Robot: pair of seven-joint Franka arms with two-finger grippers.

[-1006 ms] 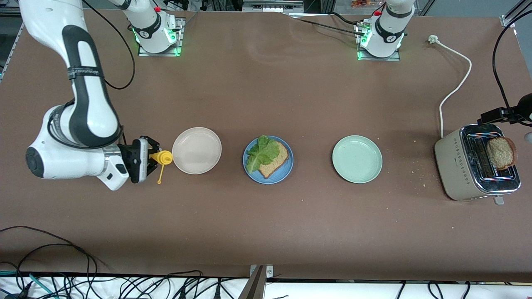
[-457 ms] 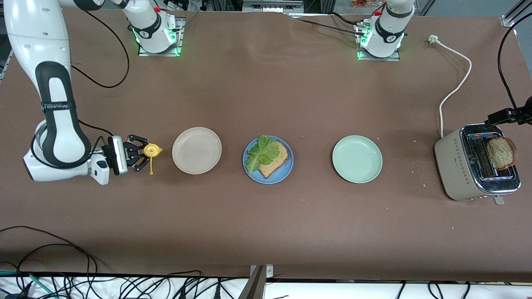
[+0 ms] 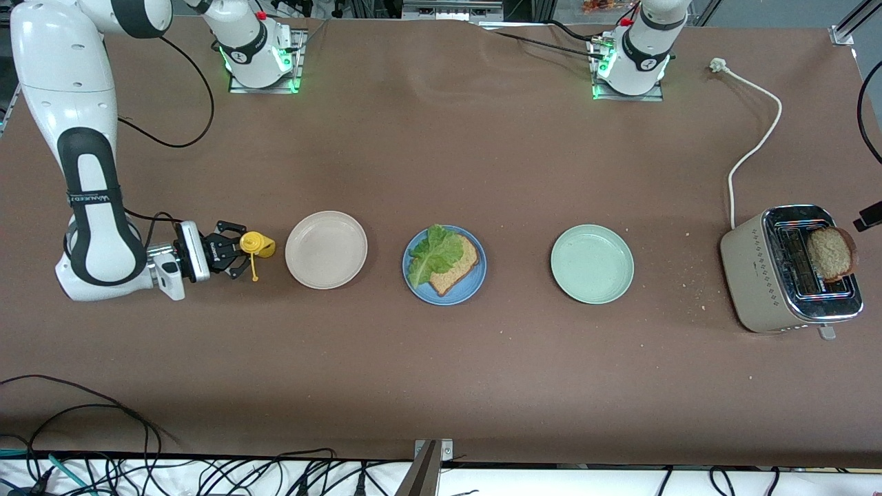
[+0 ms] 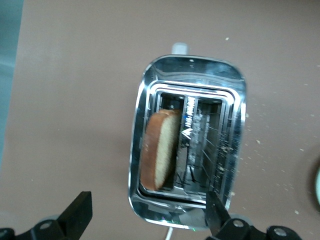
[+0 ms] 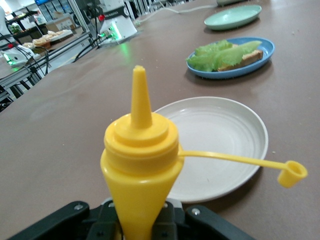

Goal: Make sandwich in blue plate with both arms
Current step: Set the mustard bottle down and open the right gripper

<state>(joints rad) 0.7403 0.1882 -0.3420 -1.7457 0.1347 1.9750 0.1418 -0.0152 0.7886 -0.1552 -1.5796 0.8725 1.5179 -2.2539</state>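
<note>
- Taking the front view as the dial, the blue plate [image 3: 477,279] sits dead centre. It carries a half-built sandwich: one brown toast slice [image 3: 460,264] with the lettuce leaf [image 3: 431,255] draped on it and no lid yet.
- The right gripper [image 3: 231,249] is clamped on the yellow squeeze bottle [image 3: 256,243], nozzle up, the cap dangling open on its tether.
- It has moved. A second ago the bottle was right at the beige plate's 9 o'clock edge; it pulled away, and now hangs over bare table just off that edge.
- No sauce shows on the lettuce, so I'd say the bottle run is still to come.
- At 3 o'clock, the toaster [image 3: 758,275] has the second slice [image 3: 832,253] standing up out of a slot.
- The left gripper [image 4: 147,210] hovers over the toaster with its jaws spread wide and empty. In the front view it has slid almost out of sight at the 3 o'clock edge.
- That slice is the missing top, and it's still ungrabbed.
- The mint plate [image 3: 591,264], at the blue plate's 3 o'clock, sits empty.
</note>
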